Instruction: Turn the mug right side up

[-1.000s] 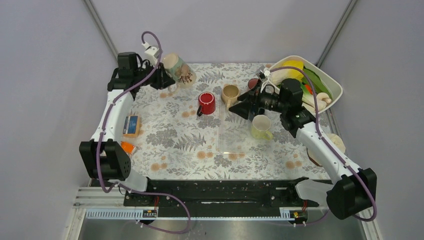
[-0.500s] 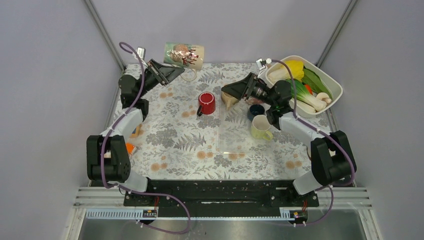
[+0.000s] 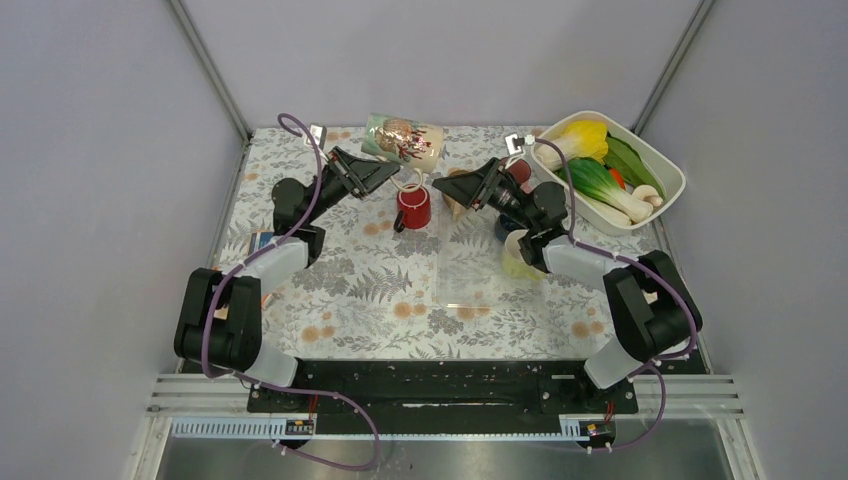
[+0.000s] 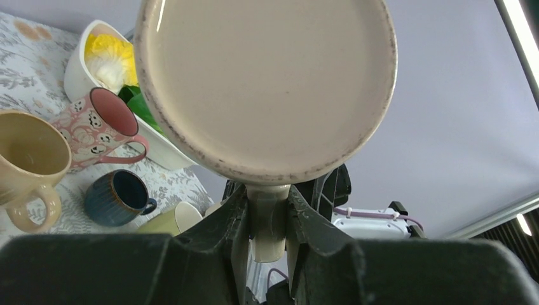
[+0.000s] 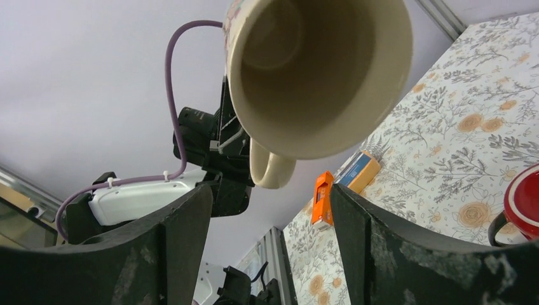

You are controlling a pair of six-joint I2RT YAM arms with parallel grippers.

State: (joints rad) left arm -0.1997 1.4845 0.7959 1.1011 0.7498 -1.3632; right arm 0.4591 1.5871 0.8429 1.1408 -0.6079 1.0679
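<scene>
I hold the cream floral ceramic mug (image 3: 403,138) by its handle in my clamped left jaws, aloft over the leaf-print surface (image 3: 340,290), long axis level, mouth facing my right jaws, parted wide near its rim.

Glossy ceramic mug (image 3: 403,137), matt printed tablecloth (image 3: 350,280)

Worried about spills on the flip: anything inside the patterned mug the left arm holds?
Right wrist view looks into the patterned mug: bare beige walls and bottom, nothing visible inside. Its rim hides part of the inner wall.
</scene>
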